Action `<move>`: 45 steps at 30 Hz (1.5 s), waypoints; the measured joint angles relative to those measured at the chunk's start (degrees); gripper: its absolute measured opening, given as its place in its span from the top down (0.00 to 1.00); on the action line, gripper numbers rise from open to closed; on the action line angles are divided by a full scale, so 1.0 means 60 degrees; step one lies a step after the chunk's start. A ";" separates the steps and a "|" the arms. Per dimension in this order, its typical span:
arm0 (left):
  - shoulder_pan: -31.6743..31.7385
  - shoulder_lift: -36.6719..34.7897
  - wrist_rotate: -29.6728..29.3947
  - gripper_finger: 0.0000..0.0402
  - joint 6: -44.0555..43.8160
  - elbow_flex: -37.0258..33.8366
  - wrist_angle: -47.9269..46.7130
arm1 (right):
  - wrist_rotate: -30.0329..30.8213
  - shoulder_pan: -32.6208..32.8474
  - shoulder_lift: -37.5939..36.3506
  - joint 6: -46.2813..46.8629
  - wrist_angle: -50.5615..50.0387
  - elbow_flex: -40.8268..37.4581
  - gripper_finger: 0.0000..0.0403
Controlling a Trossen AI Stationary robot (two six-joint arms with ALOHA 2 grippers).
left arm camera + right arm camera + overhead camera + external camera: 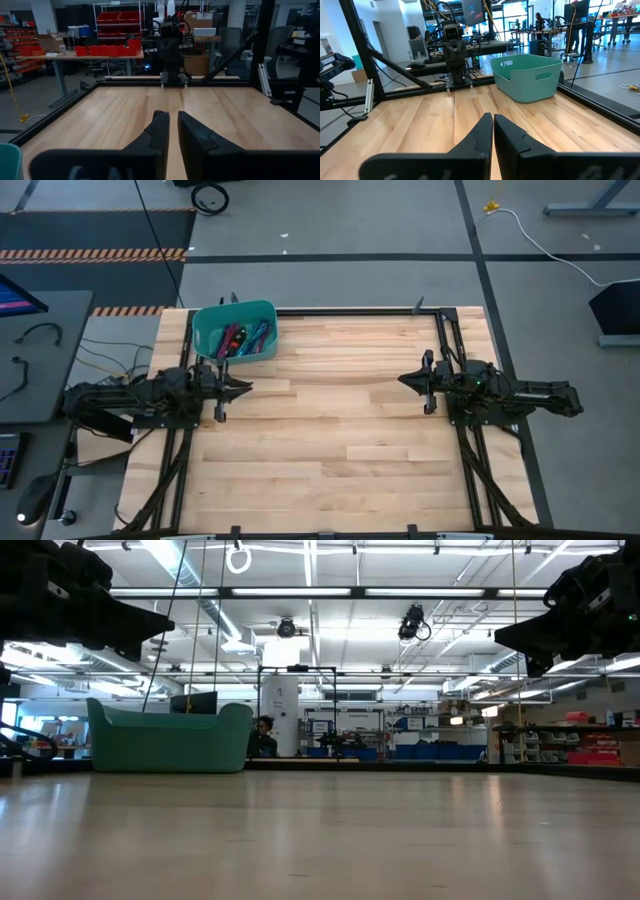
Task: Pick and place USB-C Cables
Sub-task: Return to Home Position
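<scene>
left claw (172, 118) hangs slightly open and right claw (493, 118) closed, both empty; coloured usb-c cables (241, 338) heaped in the teal plastic bin (204, 321), too tangled for me to count

Overhead feed, I see grey floor (340, 220) across the top, white cable (540, 242) upper right, hazard-striped tape (90, 253) upper left, grey desk (45, 350) at left edge. Level feed: strip lights (310, 592) along the top. Red bins (115, 19) on shelving, right edge.
</scene>
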 joint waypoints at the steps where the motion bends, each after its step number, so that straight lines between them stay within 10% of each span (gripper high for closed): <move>1: 0.0000 0.0000 -0.0002 0.89 0.0000 0.0000 0.0005 | 0.0001 0.0003 -0.0001 0.0000 0.0000 0.0000 0.94; 45: 0.0000 0.0004 -0.0005 0.90 -0.0004 0.0000 -0.0035 | -0.0067 0.1400 0.0003 -0.0350 -0.0059 0.0000 0.94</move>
